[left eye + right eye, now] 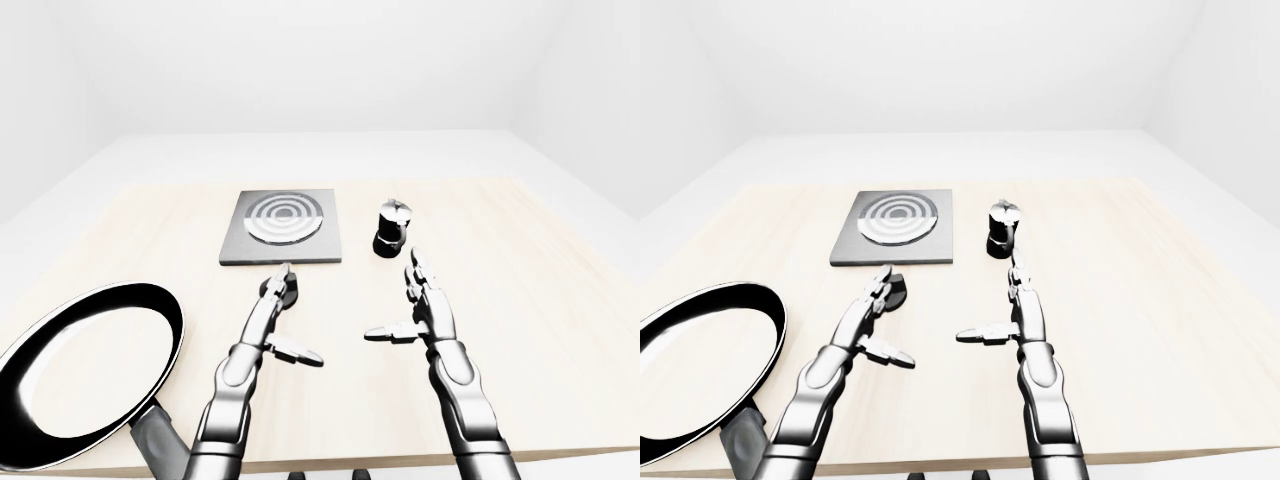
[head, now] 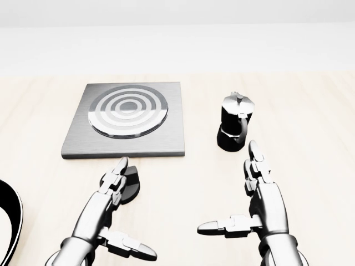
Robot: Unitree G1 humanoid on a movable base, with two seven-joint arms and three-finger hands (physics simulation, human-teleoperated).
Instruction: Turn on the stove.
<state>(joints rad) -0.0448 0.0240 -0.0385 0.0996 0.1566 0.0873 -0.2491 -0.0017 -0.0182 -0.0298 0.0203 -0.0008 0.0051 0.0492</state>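
So the stove [image 2: 125, 124] is a flat grey square plate with a ringed burner, sitting on the pale wooden surface [image 2: 310, 111] toward the upper left of the head view. Its black round knob [image 2: 130, 185] sits just below the plate's bottom edge, off the plate itself, directly on the wood.

The left hand [image 2: 108, 213] comes up from the bottom left, and its long fingers [image 2: 115, 180] lie over the left part of the knob, covering a good chunk of it. They're stretched out rather than wrapped around it, and the thumb sticks out sideways to the right, well clear of the knob. Can't really tell if the fingertips are actually pressing on the knob or just hovering over it.

The right hand [image 2: 258, 208] is over bare wood at the lower right, also spread wide: fingers pointing up the view, thumb poking left, holding nothing.

A small black moka pot [image 2: 236, 128] with a silvery lid stands upright right of the stove, apart from it, just above the right hand's fingertips in the head view but not touching them.

In the left-eye view there's a big black frying pan [image 1: 85, 370] with a shiny rim at the bottom left of the surface, well away from the stove, handle pointing toward the bottom edge
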